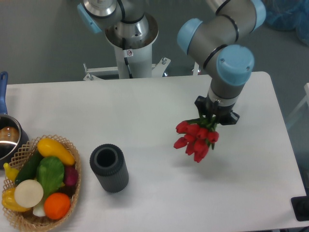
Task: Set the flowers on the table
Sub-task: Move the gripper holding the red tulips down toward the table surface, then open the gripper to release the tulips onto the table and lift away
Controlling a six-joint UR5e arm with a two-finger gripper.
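The flowers (196, 138), a small bunch of red tulips with green leaves, hang at the right middle of the white table (145, 106). My gripper (215, 116) is shut on their stems from above, with the buds pointing down and to the left. The fingers are mostly hidden under the wrist. The buds hang clear of the table.
A dark grey cylindrical vase (109, 168) stands at the front left of centre. A wicker basket of colourful vegetables (42, 181) sits at the front left corner. A metal pot (8, 137) with a blue handle is at the left edge. The arm's base (130, 43) stands behind the table.
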